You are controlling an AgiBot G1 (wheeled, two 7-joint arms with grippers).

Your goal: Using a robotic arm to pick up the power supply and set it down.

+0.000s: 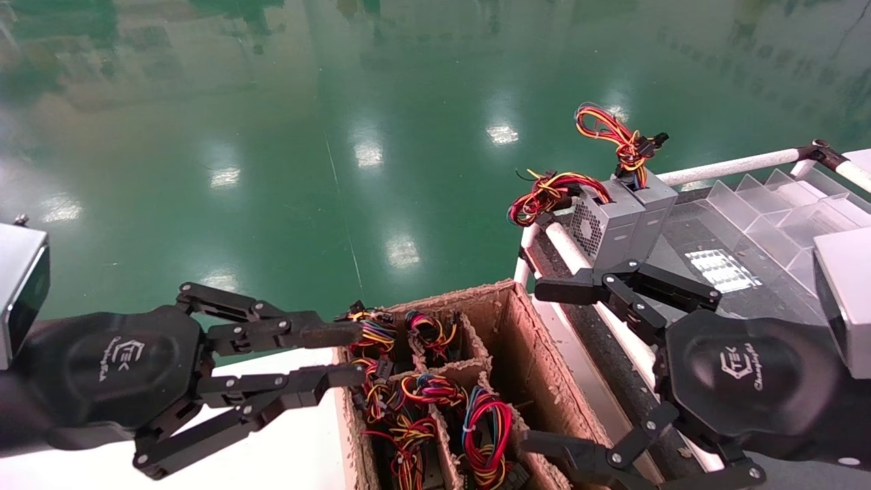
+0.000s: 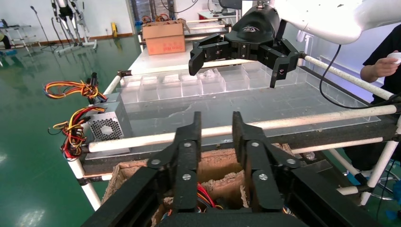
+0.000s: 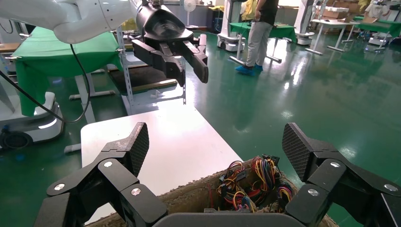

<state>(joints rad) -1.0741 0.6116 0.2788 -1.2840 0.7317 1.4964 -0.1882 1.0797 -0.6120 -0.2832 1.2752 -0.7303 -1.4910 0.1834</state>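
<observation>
Several power supplies stand in the compartments of a worn cardboard box (image 1: 503,294), and only their looped red, yellow, blue and black wire bundles (image 1: 484,425) show. Their grey bodies are hidden. My left gripper (image 1: 354,354) reaches in from the left, level with the box's far-left corner, beside a wire bundle (image 1: 373,333). Its fingers stand a narrow gap apart with nothing between them. In the left wrist view the left gripper (image 2: 215,119) hangs above the box (image 2: 218,160). My right gripper (image 1: 543,367) hovers wide open over the box's right wall, holding nothing. In the right wrist view it (image 3: 216,146) spreads above the bundles (image 3: 250,182).
A rack of white tubes (image 1: 728,165) with clear plastic dividers (image 1: 769,212) runs along the right. At its corner stand a grey box with a vent face (image 1: 599,230) and another with orange-red wires (image 1: 656,203). A white table (image 1: 286,446) lies left of the box.
</observation>
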